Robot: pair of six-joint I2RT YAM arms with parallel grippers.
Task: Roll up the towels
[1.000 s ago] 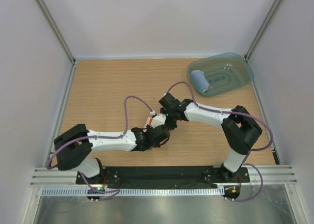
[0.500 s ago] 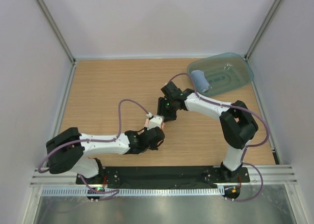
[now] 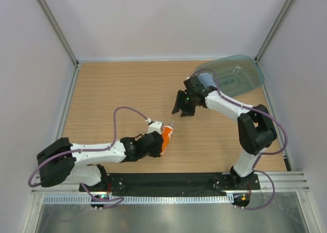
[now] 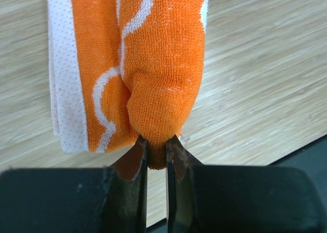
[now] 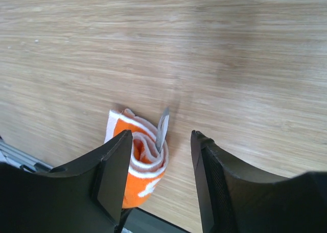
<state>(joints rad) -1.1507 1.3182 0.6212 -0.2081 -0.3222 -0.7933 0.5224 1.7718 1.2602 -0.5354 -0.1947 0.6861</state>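
Note:
The orange-and-white towel (image 3: 166, 137) is rolled up near the front middle of the table. My left gripper (image 3: 160, 143) is shut on its near end; the left wrist view shows the orange roll (image 4: 153, 64) pinched between the fingertips (image 4: 139, 156). My right gripper (image 3: 182, 108) is open and empty, raised behind the roll and apart from it; its wrist view shows the roll (image 5: 140, 159) far below, with a grey label sticking up. The light blue towel (image 3: 205, 80) lies rolled in the teal tray (image 3: 245, 74), partly hidden by the right arm.
The teal plastic tray stands at the back right corner, close behind the right arm's wrist. The black base rail (image 3: 168, 182) runs along the near edge. Grey enclosure walls surround the table.
My right gripper has let go of the towel, opened, and drawn back toward the tray. My left gripper has held the rolled towel roughly in place.

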